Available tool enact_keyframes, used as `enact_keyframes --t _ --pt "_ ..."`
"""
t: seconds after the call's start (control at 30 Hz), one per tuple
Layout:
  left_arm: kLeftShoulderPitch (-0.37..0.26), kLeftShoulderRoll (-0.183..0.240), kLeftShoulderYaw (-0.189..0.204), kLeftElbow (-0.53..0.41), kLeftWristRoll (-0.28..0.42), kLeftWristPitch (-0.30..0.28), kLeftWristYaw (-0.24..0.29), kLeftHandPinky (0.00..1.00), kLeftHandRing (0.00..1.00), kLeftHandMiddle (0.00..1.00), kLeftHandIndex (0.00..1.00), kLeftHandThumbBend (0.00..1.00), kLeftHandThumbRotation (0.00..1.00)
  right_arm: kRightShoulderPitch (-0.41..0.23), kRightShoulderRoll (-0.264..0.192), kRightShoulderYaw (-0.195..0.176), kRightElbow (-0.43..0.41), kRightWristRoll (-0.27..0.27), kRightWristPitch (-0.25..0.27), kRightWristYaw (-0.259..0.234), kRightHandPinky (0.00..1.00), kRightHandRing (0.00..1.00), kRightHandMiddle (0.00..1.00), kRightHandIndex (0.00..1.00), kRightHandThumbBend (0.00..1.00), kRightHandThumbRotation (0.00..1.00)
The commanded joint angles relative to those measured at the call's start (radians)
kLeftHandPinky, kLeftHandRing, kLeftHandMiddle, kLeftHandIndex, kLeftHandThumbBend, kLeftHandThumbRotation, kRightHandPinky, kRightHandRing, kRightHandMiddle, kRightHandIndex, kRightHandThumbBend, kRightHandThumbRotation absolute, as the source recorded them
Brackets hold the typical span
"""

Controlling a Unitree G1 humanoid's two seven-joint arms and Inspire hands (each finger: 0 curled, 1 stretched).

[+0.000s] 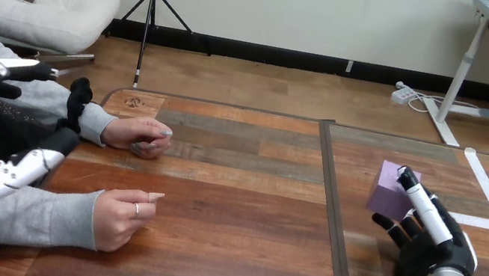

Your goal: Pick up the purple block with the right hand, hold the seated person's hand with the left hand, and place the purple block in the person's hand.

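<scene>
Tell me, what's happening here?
The robot's right hand grips the block at the right side of the table. Its left hand, fingers open, is by the person's sleeves, holding nothing. The person's far hand and near hand rest on the table, empty.

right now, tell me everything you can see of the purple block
The pale purple block is a plain, matte cube, slightly tilted, over the right part of the wooden table. The robot's black-and-white right hand grips it: one finger lies along its right edge, curled fingers sit under it. Whether it rests on the table, I cannot tell.
</scene>
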Motion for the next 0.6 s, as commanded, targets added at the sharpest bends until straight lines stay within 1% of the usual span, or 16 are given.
enact_keyframes --t 0.0,0.03,0.17,0.23,0.43,0.57 --pt "-0.045 0.047 0.003 -0.066 0.062 0.012 0.032 0.54 0.71 0.74 0.72 0.83 0.45 -0.004 0.017 -0.005 -0.108 0.023 0.021 0.002 0.36 0.41 0.46 0.46 0.68 0.0" --pt "-0.046 0.05 0.002 -0.067 0.069 0.013 0.036 0.53 0.71 0.74 0.72 0.85 0.44 -0.001 0.017 -0.004 -0.115 0.022 0.025 0.002 0.36 0.41 0.46 0.46 0.68 0.0" --pt "-0.046 0.059 -0.001 -0.094 0.14 0.055 0.053 0.52 0.71 0.75 0.73 0.92 0.42 0.01 0.018 0.0 -0.128 0.019 0.031 0.017 0.35 0.4 0.46 0.46 0.67 0.0" --pt "-0.049 0.064 -0.005 -0.097 0.161 0.062 0.062 0.51 0.71 0.75 0.73 0.96 0.42 0.012 0.018 0.001 -0.132 0.017 0.033 0.018 0.35 0.4 0.46 0.46 0.67 0.0" --pt "-0.053 0.081 -0.027 -0.094 0.206 0.089 0.073 0.5 0.71 0.76 0.74 0.99 0.42 0.027 0.025 0.008 -0.169 0.013 0.05 0.009 0.35 0.41 0.46 0.46 0.68 0.0" --pt "-0.057 0.105 -0.045 -0.088 0.234 0.105 0.064 0.52 0.73 0.78 0.76 1.0 0.41 0.035 0.024 0.016 -0.179 0.005 0.043 0.021 0.35 0.4 0.46 0.46 0.69 0.0"
